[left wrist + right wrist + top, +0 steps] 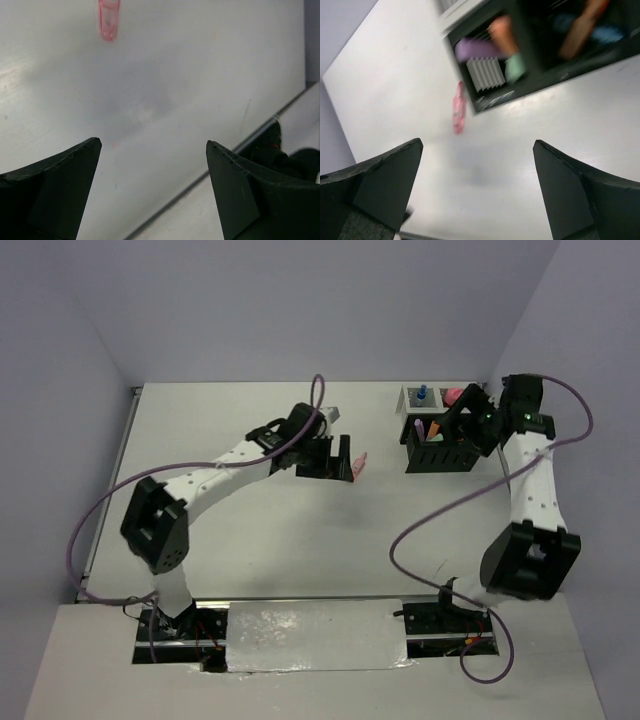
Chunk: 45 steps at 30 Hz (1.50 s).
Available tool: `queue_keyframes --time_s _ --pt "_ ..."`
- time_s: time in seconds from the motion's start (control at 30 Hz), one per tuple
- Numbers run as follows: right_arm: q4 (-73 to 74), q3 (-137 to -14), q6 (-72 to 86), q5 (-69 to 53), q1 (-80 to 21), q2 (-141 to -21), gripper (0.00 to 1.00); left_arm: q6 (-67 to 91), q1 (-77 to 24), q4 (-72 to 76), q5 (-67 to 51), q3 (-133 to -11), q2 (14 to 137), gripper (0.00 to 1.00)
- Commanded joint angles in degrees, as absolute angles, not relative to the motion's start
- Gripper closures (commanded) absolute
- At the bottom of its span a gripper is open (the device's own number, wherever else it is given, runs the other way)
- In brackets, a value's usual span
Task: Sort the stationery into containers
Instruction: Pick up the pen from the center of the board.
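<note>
One pink marker point(360, 462) lies loose on the white table, just right of my left gripper point(333, 460). The left gripper is open and empty. In the left wrist view the marker point(109, 19) lies ahead of the open gripper point(152, 145). The black slatted organiser point(437, 458) stands at the back right and holds purple, orange, green and blue markers point(472, 49). The white mesh tray point(412, 392) behind it holds a blue-capped bottle point(423, 394) and a pink item point(452, 395). My right gripper point(462, 425) is open and empty over the organiser. The right wrist view shows the pink marker point(458, 107) left of the organiser point(495, 97).
The table's left edge has a metal rail point(105, 495). Purple cables loop from both arms over the table point(420, 530). A foil-covered plate point(315, 635) lies between the arm bases at the near edge.
</note>
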State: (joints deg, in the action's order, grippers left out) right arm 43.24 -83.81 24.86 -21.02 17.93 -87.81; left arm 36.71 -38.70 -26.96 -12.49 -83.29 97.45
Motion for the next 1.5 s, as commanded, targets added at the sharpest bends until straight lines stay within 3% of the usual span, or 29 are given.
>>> queue_keyframes --time_s 0.0,0.13,0.33,0.53,1.0,1.27,1.33,1.4,1.47 --pt "42.0 -76.8 25.6 -19.8 13.2 -74.9 0.00 31.7 -41.5 -22.7 -4.5 -90.5 105.4 0.01" --pt "39.4 -62.9 28.3 -22.0 11.5 -59.1 0.00 28.1 -42.8 -23.6 3.3 -100.7 115.0 0.01" --pt "42.2 -60.4 28.0 -21.3 5.5 -50.6 0.00 26.7 -43.6 -26.4 10.9 -112.7 126.3 0.01" --pt "43.4 -62.3 28.5 -22.9 2.3 -49.7 0.00 22.8 -43.9 -30.0 14.1 -122.2 136.0 0.02" --pt "42.9 -66.4 26.9 -23.4 0.4 -52.5 0.00 18.7 -44.6 -30.3 12.4 -120.9 142.4 0.22" --pt "42.4 -66.6 26.7 -23.6 -1.2 -51.9 0.00 18.5 -46.2 -31.6 12.1 -119.0 144.1 0.59" --pt "42.0 -66.0 26.5 -23.5 -1.2 -51.6 0.00 18.8 -46.3 -31.9 11.4 -118.3 144.0 0.75" --pt "41.6 -65.2 26.6 -23.9 -1.2 -51.3 0.00 20.3 -46.1 -32.6 11.4 -117.4 142.9 0.99" --pt "41.0 -64.3 26.6 -24.2 -1.1 -51.3 0.00 22.8 -45.5 -30.8 10.2 -113.9 140.6 1.00"
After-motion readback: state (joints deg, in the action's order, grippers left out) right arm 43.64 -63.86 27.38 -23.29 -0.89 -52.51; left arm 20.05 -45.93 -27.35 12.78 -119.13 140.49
